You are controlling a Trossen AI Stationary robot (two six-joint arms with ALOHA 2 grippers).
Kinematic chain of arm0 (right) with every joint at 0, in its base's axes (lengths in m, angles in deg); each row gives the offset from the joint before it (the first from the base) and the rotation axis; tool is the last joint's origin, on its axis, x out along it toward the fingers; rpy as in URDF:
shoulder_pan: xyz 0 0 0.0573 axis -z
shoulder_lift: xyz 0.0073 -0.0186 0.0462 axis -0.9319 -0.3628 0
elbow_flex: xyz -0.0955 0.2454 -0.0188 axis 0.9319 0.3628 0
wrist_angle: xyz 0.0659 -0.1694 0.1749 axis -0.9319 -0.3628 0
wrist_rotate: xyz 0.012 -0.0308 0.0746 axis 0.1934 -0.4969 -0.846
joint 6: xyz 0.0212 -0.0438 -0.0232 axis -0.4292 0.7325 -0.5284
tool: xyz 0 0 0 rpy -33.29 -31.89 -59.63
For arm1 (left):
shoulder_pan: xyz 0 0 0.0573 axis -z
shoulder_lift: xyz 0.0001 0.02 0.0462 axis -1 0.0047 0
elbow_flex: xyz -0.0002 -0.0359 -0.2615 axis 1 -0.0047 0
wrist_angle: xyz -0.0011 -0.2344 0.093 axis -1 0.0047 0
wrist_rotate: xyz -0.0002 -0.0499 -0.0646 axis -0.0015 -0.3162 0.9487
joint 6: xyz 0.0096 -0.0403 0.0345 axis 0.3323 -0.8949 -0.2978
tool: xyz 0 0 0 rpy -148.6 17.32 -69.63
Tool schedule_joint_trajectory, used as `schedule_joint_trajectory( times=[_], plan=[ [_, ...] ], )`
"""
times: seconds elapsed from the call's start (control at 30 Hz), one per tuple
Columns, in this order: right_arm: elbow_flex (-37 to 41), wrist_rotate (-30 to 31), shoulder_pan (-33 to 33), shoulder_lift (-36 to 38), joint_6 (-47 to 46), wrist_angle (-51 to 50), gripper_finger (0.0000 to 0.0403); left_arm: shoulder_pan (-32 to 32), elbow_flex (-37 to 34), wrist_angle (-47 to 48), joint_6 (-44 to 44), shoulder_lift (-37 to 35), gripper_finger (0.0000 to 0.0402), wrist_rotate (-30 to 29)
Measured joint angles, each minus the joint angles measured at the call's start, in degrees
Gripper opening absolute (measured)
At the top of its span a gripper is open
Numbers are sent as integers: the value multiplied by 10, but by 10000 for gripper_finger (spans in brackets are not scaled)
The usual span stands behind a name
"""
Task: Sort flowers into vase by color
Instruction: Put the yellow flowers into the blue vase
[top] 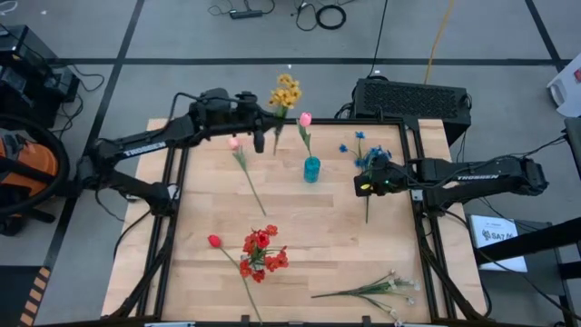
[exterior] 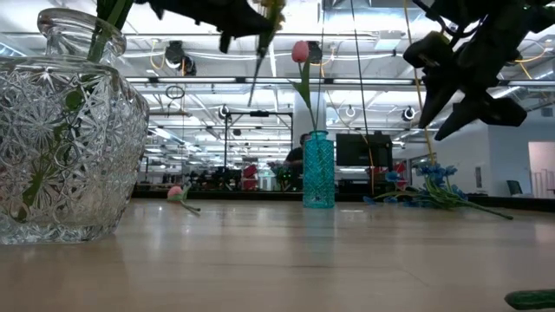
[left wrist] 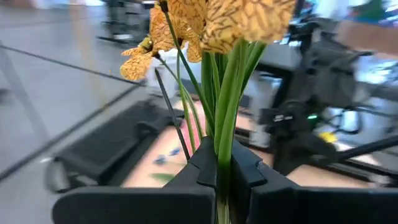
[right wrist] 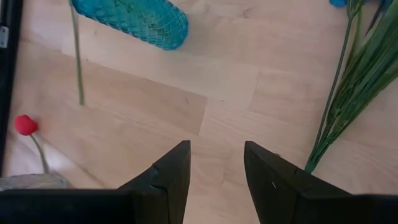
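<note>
A: High view: your left gripper (top: 275,118) is clenched on the yellow bunch (top: 285,92), held above the table's (top: 300,263) far edge.
B: Your right gripper (top: 360,184) hangs with jaws apart, empty, beside the blue sprays (top: 368,156).

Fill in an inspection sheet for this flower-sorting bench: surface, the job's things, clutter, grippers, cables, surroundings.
Surface: wooden table, bare between the flowers.
Job's things: blue vase upright, holding a pink tulip; another pink tulip, red flowers, white flowers and blue flowers lying on the table; clear glass vase close to the low camera.
Clutter: nothing seen.
Grippers: left gripper shut on the yellow bunch, held off the table; right gripper open, empty, beside the blue flowers.
Cables: loose cables on the floor.
Surroundings: black box behind the table.
</note>
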Motion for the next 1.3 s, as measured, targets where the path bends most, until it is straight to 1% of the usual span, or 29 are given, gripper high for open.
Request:
schedule_joint_trajectory(
  times=[0.1,0.17,0.23,0.37,0.47,0.63,0.7,0.77,0.83,0.97,1.03,1.1,1.17,1.3],
  plan=[
    [0,-1,-5,-10,0,0,141,4,0,-62,-35,27,8,42],
    [0,-1,-8,-15,0,0,141,10,0,-106,-54,37,8,57],
    [0,-1,-10,-20,0,0,141,19,0,-132,-57,42,8,60],
    [0,-2,-13,-24,0,0,141,37,-6,-143,-44,43,8,60],
    [0,-2,-13,-24,3,0,141,45,-60,-216,-58,35,8,58],
    [0,-4,-14,-24,4,0,141,43,-197,-420,-124,20,8,56],
    [0,-4,-14,-24,5,0,141,43,-236,-503,-125,15,8,56],
    [0,-4,-14,-24,9,0,141,46,-264,-555,-101,14,8,56],
    [0,-4,-14,-24,14,0,141,53,-279,-552,-75,15,10,56],
    [0,-4,-14,-24,16,1,141,69,-287,-490,14,16,31,50],
    [0,-4,-14,-24,16,1,141,85,-287,-482,53,16,32,20],
    [0,-4,-14,-24,16,1,141,99,-287,-496,92,21,22,-4],
    [0,-4,-14,-24,16,2,141,103,-287,-513,100,21,10,-5],
    [0,-2,-14,-24,16,2,141,101,-287,-532,106,21,9,-6]
  ],
)
